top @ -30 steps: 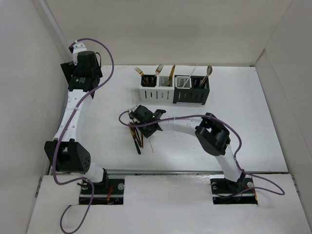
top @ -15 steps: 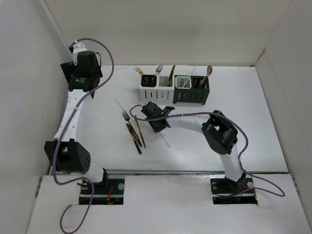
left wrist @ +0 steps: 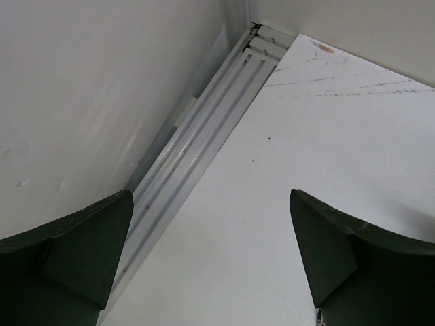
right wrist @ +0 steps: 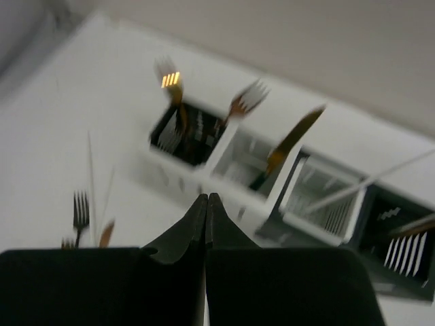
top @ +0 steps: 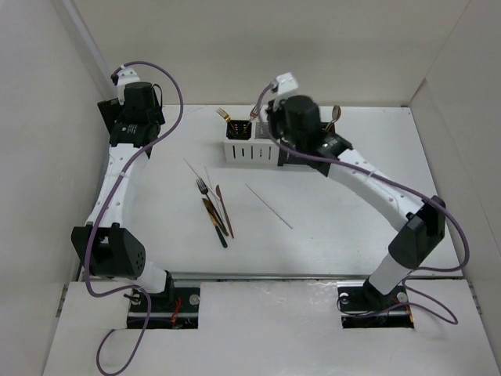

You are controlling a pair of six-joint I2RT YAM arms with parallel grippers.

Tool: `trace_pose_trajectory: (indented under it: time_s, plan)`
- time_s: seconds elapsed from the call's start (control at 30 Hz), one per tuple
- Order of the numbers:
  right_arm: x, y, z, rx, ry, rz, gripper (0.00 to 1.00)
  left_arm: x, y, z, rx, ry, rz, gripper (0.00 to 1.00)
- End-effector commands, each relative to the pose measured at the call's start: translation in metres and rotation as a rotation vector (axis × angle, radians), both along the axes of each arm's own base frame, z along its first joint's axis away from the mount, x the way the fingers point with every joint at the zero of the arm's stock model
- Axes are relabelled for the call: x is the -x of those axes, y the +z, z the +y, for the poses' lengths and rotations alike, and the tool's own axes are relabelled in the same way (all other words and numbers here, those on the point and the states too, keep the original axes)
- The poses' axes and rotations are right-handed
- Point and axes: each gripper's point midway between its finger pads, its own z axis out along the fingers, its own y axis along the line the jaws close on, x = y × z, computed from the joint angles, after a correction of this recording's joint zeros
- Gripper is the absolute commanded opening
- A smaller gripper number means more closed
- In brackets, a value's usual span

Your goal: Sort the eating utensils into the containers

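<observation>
The containers (top: 250,150) stand in a row at the back of the table, with forks, a knife, a spoon and a white stick standing in them. My right gripper (top: 293,125) hovers over them and hides the middle boxes from above. In the right wrist view it (right wrist: 206,198) is shut with nothing visible between the jaws, above the containers (right wrist: 248,166). Loose utensils lie at centre left: a silver fork (top: 202,186), a copper knife (top: 221,205), a dark-handled piece (top: 218,229) and white sticks (top: 268,205). My left gripper (left wrist: 211,272) is open and empty at the far left back corner.
White walls enclose the table on three sides. A metal rail (left wrist: 204,136) runs along the left wall under my left gripper. A fork (right wrist: 81,207) and thin sticks (right wrist: 90,170) show at the left of the right wrist view.
My right arm has swung up from the loose utensils to above the containers. One white stick now lies apart on the table to the right of the pile. The left arm has not moved.
</observation>
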Motion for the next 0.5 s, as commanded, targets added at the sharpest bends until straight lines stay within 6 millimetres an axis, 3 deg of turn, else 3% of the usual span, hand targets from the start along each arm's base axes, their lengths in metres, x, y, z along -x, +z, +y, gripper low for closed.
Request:
trace_pose_trajectory:
  time_s: [0.0, 0.13, 0.23, 0.3, 0.33, 0.37, 0.4, 0.43, 0.47]
  plan:
    - [-0.055, 0.089, -0.021, -0.197, -0.034, -0.285, 0.00, -0.003, 0.004, 0.002, -0.002, 0.004, -0.022, 1.00]
    - [-0.106, 0.092, -0.047, -0.290, -0.104, -0.358, 0.00, -0.005, 0.000, 0.000, 0.003, -0.006, -0.013, 1.00]
    - [-0.108, 0.085, -0.041, -0.317, -0.024, -0.328, 0.00, -0.007, -0.005, 0.000, 0.002, -0.006, -0.002, 1.00]
    - [-0.096, 0.066, -0.030, -0.249, 0.081, -0.301, 0.00, -0.007, -0.005, 0.000, 0.002, -0.006, -0.002, 1.00]
    - [-0.074, 0.042, -0.003, -0.210, 0.205, -0.247, 0.04, -0.007, -0.005, 0.000, 0.002, -0.006, -0.002, 1.00]
    - [-0.057, 0.005, 0.005, -0.128, 0.264, -0.135, 0.11, -0.009, -0.009, 0.000, 0.002, -0.006, 0.009, 1.00]
    - [-0.041, -0.010, 0.011, -0.053, 0.320, -0.092, 0.37, -0.009, -0.009, 0.000, 0.002, -0.006, 0.009, 1.00]
    - [-0.024, -0.031, 0.017, 0.000, 0.354, -0.018, 0.47, -0.009, -0.009, 0.000, -0.006, -0.010, 0.014, 1.00]
    - [0.009, -0.071, 0.025, 0.100, 0.401, 0.128, 0.53, -0.011, -0.009, 0.000, -0.007, -0.010, 0.014, 1.00]
